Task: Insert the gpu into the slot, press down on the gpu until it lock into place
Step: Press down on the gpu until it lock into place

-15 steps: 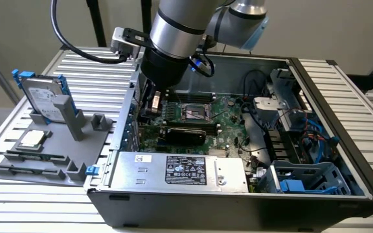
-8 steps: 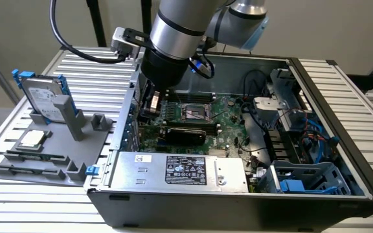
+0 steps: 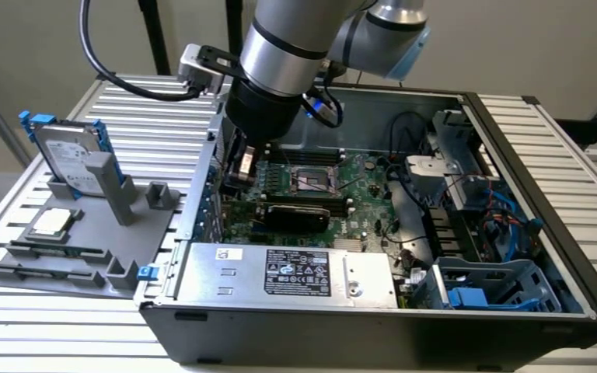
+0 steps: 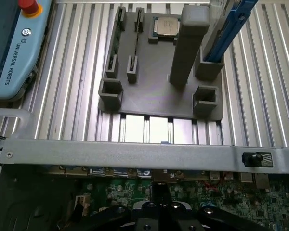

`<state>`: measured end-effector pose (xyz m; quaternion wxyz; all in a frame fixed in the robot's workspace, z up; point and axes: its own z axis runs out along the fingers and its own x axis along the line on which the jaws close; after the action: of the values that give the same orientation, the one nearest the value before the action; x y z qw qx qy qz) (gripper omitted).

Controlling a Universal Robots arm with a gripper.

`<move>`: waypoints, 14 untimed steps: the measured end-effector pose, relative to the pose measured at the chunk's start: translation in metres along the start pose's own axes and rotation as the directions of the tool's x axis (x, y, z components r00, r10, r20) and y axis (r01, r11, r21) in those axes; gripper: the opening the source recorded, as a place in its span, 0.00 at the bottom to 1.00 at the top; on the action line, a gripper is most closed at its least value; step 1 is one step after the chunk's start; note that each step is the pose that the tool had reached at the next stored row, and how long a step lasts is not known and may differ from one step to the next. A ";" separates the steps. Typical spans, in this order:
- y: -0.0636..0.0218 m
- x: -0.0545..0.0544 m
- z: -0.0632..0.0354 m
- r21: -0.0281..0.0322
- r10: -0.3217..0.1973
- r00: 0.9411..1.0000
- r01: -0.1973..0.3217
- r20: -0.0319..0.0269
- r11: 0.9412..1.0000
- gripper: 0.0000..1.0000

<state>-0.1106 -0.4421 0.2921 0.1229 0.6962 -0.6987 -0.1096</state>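
Inside the open case [image 3: 382, 334], the clenched gripper [image 3: 239, 177] hovers just beside the gpu [image 3: 296, 211].

The computer case [image 3: 382, 334] stands on the slatted table [image 3: 574, 155]. Inside it lies the motherboard [image 3: 366, 175]. The gpu [image 3: 296, 211] sits on the motherboard, just near of the CPU socket [image 3: 309, 180]. The power supply [image 3: 288, 272] lies nearer still. At the exterior view's left, beside the case, the parts tray [image 3: 91, 233] bears the hard drive [image 3: 71, 151].
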 end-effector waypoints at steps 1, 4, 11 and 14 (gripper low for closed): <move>0.0000 0.000 0.0001 0.000 0.004 1.000 -0.004 0.001 1.000 0.11; 0.0000 0.000 0.0003 -0.001 0.014 1.000 -0.014 0.001 1.000 0.11; -0.0001 -0.001 0.0004 -0.004 0.037 0.999 -0.037 0.001 0.999 0.11; 0.0000 -0.003 0.0004 -0.008 0.054 0.999 -0.054 0.000 0.999 0.11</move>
<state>-0.1107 -0.4395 0.2917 0.1283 0.6767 -0.7167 -0.1093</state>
